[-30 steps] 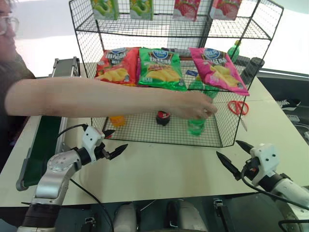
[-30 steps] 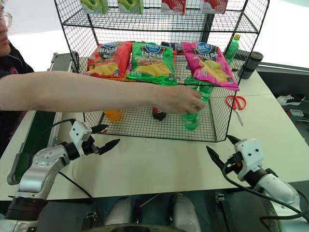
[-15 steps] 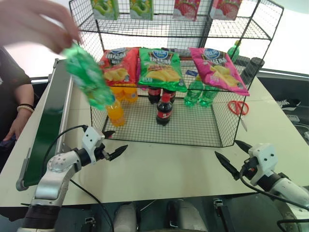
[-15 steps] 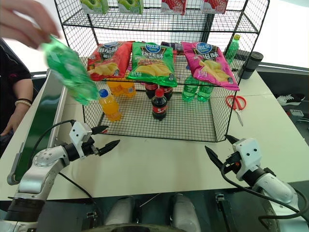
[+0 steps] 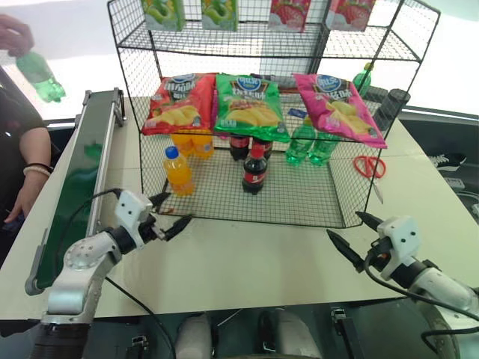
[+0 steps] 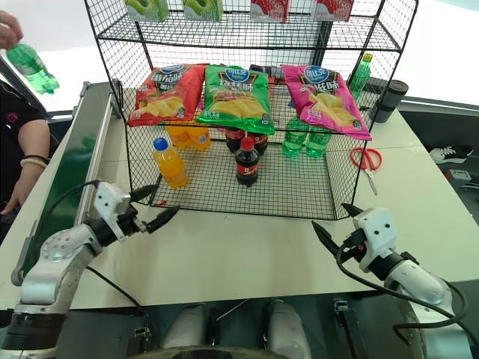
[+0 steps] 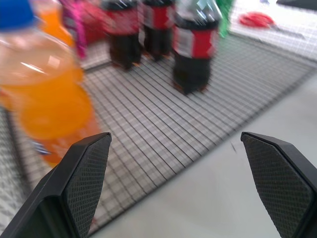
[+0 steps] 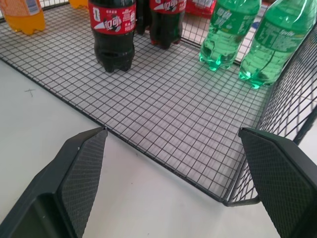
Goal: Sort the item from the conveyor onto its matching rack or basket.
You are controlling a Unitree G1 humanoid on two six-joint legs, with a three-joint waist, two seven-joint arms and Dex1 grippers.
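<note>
So a person's hand (image 5: 13, 34) just lifted the green bottle (image 5: 41, 76) off the rack (image 5: 247, 191) toward the conveyor (image 5: 75, 198); both our grippers, left (image 5: 171, 213) and right (image 5: 353, 238), wait wide open, empty.

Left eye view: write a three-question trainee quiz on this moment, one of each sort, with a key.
1. True or false: the green bottle lies on the conveyor.
2. Which bottle stands nearest the left tool? A orange bottle B cola bottle C green pair
3. Fill in: both the left tool and the right tool have their jaws ____.

Key: 1 false, a person's hand holds it up to the left of the belt's far end; 2 A; 3 open.
</note>
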